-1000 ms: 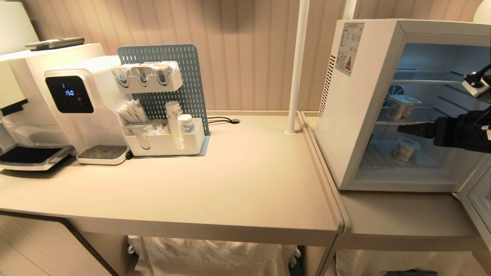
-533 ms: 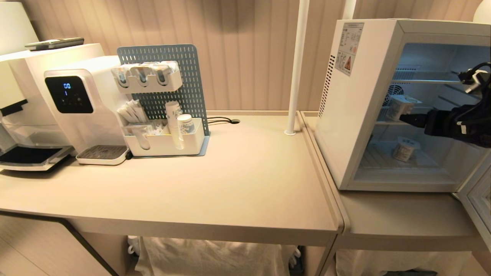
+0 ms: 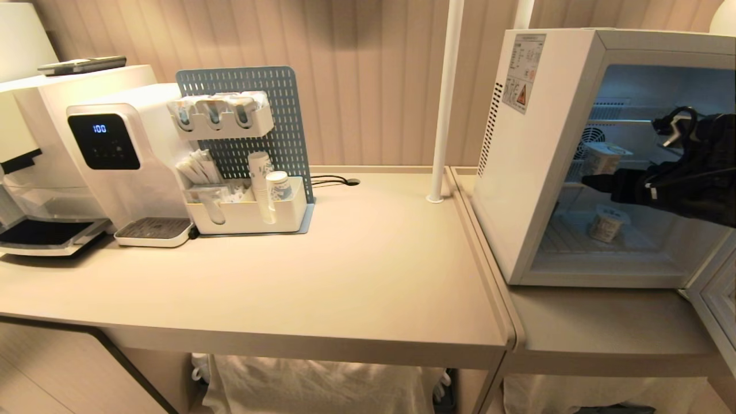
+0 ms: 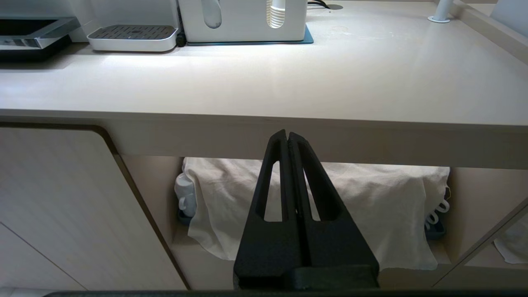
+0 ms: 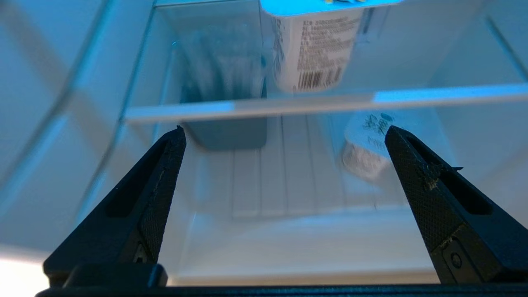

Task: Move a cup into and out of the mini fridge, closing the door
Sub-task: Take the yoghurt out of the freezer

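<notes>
Head view: the mini fridge (image 3: 537, 155) stands on the right-hand table (image 3: 604, 328) with its interior exposed; only a pale frame edge of the door (image 3: 716, 299), swung wide, shows at the lower right. The right claw (image 3: 592, 180) reaches into the cavity at the level of the middle wire shelf (image 3: 572, 184), its tip just beside an upper cup (image 3: 601, 158) standing on that shelf; a lower cup (image 3: 606, 223) rests on the fridge floor. Right wrist view: the claw's fingers (image 5: 161, 181) are spread wide, empty, aimed below the shelf edge, the upper cup above and between them. Left wrist view: the left claw (image 4: 287, 138) hangs parked below the table edge, its fingers pressed together, before a white cloth (image 4: 371, 214).
</notes>
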